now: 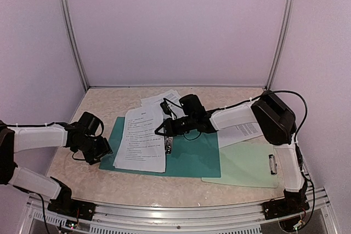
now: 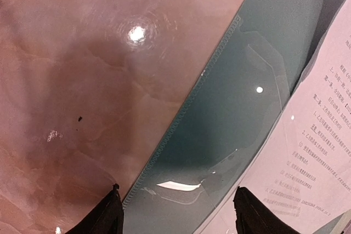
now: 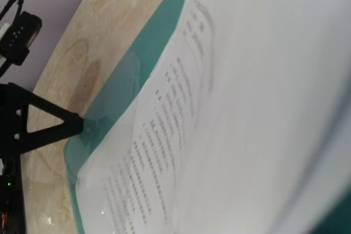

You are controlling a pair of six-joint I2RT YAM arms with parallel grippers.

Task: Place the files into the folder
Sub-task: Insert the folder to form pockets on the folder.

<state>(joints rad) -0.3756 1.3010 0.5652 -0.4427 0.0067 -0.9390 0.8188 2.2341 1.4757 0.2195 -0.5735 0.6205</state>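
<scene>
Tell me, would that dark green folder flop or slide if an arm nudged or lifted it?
The folder looks thin and glossy, with lamp glints on it, so it would probably slide on the smooth table. It seems soft plastic, so lifted by one edge it would likely droop. The printed sheets on it might shift too.

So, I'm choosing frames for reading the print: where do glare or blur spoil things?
Left wrist: lamp glare spots on the table and the folder, print on the files fairly sharp. Right wrist: print sharper at left, smeared toward the right, near the lens. Top: even light, soft shadows, print too small.
</scene>
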